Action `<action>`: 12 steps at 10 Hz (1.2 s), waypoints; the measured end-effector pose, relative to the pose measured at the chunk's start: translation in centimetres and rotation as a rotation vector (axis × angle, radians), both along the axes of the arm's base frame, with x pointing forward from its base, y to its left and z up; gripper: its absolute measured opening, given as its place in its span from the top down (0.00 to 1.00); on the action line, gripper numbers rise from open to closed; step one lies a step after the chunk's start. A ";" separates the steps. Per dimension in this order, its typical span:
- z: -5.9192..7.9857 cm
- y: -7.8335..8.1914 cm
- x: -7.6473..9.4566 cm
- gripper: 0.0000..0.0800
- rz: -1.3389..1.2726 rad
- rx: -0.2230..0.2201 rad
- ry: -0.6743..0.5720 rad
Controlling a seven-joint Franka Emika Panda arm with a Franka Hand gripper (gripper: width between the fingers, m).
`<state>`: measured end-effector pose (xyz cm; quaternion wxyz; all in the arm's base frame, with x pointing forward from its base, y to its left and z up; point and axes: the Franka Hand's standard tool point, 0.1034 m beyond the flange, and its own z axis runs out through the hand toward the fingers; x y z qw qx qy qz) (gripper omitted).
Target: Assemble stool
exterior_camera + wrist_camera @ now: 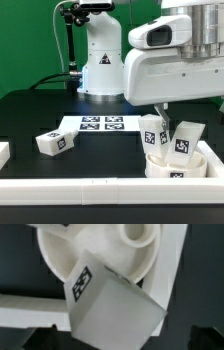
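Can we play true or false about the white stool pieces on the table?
1. A loose leg lies alone, on the exterior view's left of the marker board. True.
2. The round seat is red. False: it is white.
3. Two more legs stick up at the seat. True.
4. The table is white. False: it is black.

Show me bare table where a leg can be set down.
Free: black table between the loose leg and the seat, bordered by the marker board and front rail. Crowded: around the seat, where legs stand.
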<state>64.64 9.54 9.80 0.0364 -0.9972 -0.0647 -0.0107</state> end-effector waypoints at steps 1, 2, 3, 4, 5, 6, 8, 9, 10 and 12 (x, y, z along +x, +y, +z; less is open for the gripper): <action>0.0 -0.1 0.0 0.19 0.055 -0.004 -0.004; -0.1 -0.3 0.0 0.19 0.105 -0.011 -0.004; -0.2 -0.4 -0.1 0.19 0.225 -0.019 -0.014; -0.4 -0.6 -0.1 0.19 0.325 -0.028 -0.025; -0.5 -0.7 -0.2 0.19 0.391 -0.030 -0.029; -0.5 -1.0 -0.3 0.19 0.446 -0.034 -0.030; -0.8 -1.7 -0.3 0.19 0.610 -0.049 -0.030; -0.9 -2.1 -0.3 0.19 0.659 -0.060 -0.028; -1.0 -2.3 -0.4 0.19 0.710 -0.067 -0.027; -1.3 -2.5 -0.6 0.19 0.705 -0.071 -0.019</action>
